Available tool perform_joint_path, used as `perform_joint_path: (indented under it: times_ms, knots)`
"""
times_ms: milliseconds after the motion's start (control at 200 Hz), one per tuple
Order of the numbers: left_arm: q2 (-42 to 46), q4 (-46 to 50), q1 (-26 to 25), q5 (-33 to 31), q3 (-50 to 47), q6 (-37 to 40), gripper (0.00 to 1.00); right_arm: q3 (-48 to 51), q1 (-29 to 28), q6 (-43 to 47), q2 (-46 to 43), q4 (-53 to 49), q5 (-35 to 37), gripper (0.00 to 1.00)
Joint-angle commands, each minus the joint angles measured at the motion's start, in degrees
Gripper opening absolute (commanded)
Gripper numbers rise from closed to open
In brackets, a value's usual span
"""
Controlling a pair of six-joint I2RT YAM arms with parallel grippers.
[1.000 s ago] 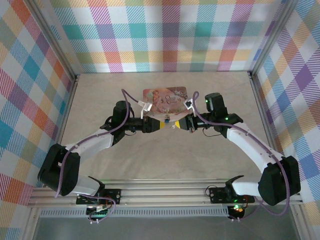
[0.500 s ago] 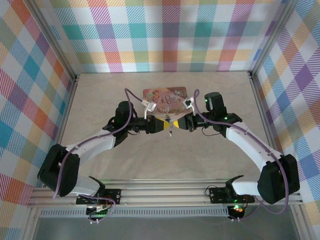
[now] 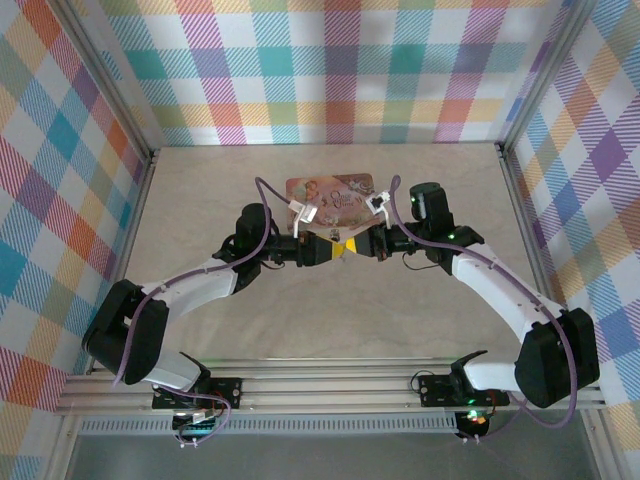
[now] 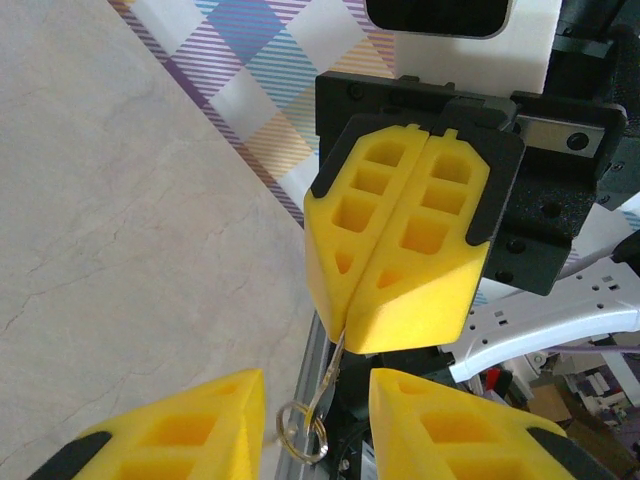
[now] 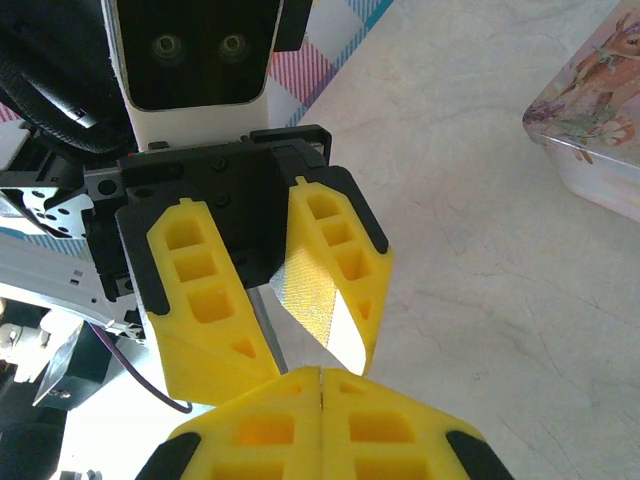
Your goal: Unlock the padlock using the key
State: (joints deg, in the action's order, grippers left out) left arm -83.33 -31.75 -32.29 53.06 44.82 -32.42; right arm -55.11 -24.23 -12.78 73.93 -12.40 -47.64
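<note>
My right gripper [image 3: 354, 245] is shut on the key [image 4: 338, 362], a thin silvery blade sticking out of its closed yellow fingers [image 4: 400, 250]. A small key ring [image 4: 300, 430] hangs from the key's end. My left gripper [image 4: 316, 440] faces it tip to tip. It is open, and the ring hangs in the gap between its fingers, close to the left one. In the right wrist view my right gripper [image 5: 320, 415] is pressed shut at the bottom, with the left gripper's spread fingers [image 5: 205, 310] just beyond. The padlock is hidden.
A pink illustrated tin [image 3: 330, 192] lies on the beige table just behind the two grippers; its corner [image 5: 590, 120] appears at the upper right of the right wrist view. Plaid walls enclose the table [image 3: 300, 330] on three sides.
My left gripper has moved right, up to the right gripper's tips, and its jaws have narrowed a little. The right gripper has stayed shut on the key.
</note>
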Motion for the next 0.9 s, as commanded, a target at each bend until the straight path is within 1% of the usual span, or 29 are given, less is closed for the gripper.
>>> perform_joint_path:
  times_ms: [0,480,500,560,640,750,805,845,895]
  knots:
    - [-0.45,-2.34,-0.4,1.68,-0.51,-0.27,0.3,-1.24,0.03,0.03,-0.54,1.59,-1.23,0.0]
    - [-1.4,-0.62,-0.49,2.63,0.36,0.21,0.28,-0.85,0.06,-1.62,0.04,3.67,-0.52,0.0]
    - [-1.41,-0.52,-0.49,2.66,0.43,0.26,0.26,-0.87,0.06,-1.64,0.07,3.73,-0.52,0.0]
    - [-1.4,0.16,-0.48,2.83,0.69,0.62,0.17,-0.87,0.06,-1.87,0.29,3.89,-0.66,0.0]
    - [-1.31,1.42,-0.49,2.76,1.37,1.32,0.0,-0.87,0.05,-1.9,0.42,4.09,-0.61,0.0]
    - [-0.34,4.03,-0.49,1.96,1.85,2.74,0.0,-0.87,0.04,-2.81,0.64,4.55,0.22,0.0]
    - [0.57,6.23,-0.4,0.81,2.02,4.1,0.0,-0.66,0.1,-4.12,0.46,5.24,1.79,0.0]
    - [1.4,8.26,-0.31,-0.31,2.08,5.3,0.0,-0.24,0.06,-5.67,0.32,6.23,3.17,0.07]
    - [2.47,10.98,-0.1,-1.78,2.27,6.78,0.0,0.41,0.08,-7.84,0.08,7.29,5.01,0.19]
